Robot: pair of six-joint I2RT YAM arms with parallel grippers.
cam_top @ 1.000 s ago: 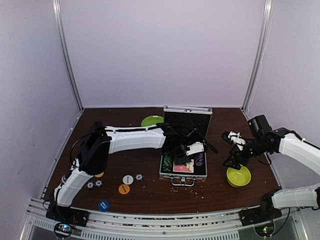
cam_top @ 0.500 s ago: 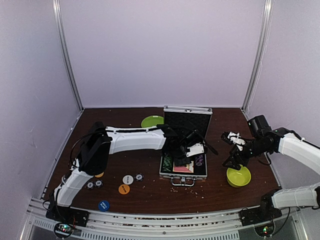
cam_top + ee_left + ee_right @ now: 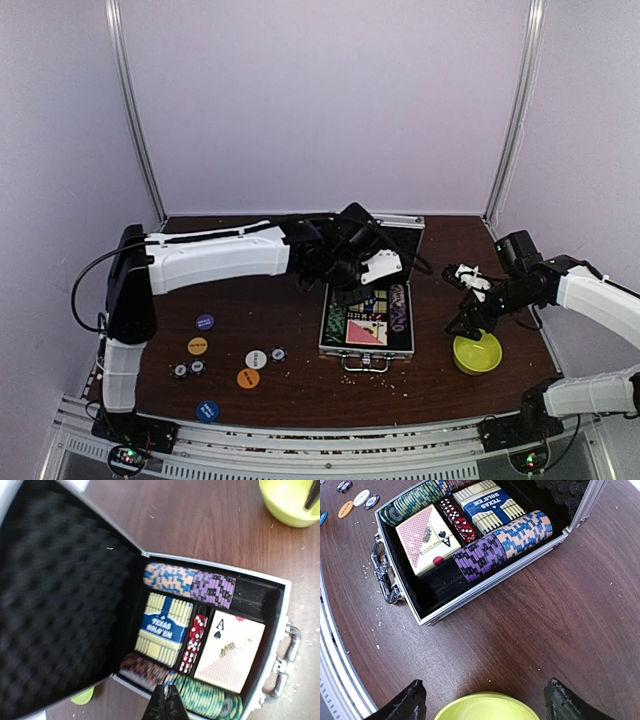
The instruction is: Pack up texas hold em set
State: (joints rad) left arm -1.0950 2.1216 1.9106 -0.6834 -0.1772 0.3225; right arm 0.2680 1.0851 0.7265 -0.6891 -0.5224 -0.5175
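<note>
light: soft, even, overhead; shadows: faint; glare: pale sheen on table point(image 3: 306, 597); focus: lid foam point(image 3: 55, 605) blurred, left wrist; top: grainy

One case point(image 3: 485, 584), two decks point(image 3: 165, 627), five button discs point(image 3: 256, 358), three loose chips point(image 3: 278, 353), two bowls point(image 3: 476, 363).

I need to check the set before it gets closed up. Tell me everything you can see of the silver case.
The silver case looks like aluminium with a black lining. It lies open on the brown table, its lid raised and padded with dimpled black foam, its handle on the front wall. Inside are rows of blue-orange chips, purple chips and green chips, two card decks, and red dice between them. The slot beside the purple chips is partly empty.
</note>
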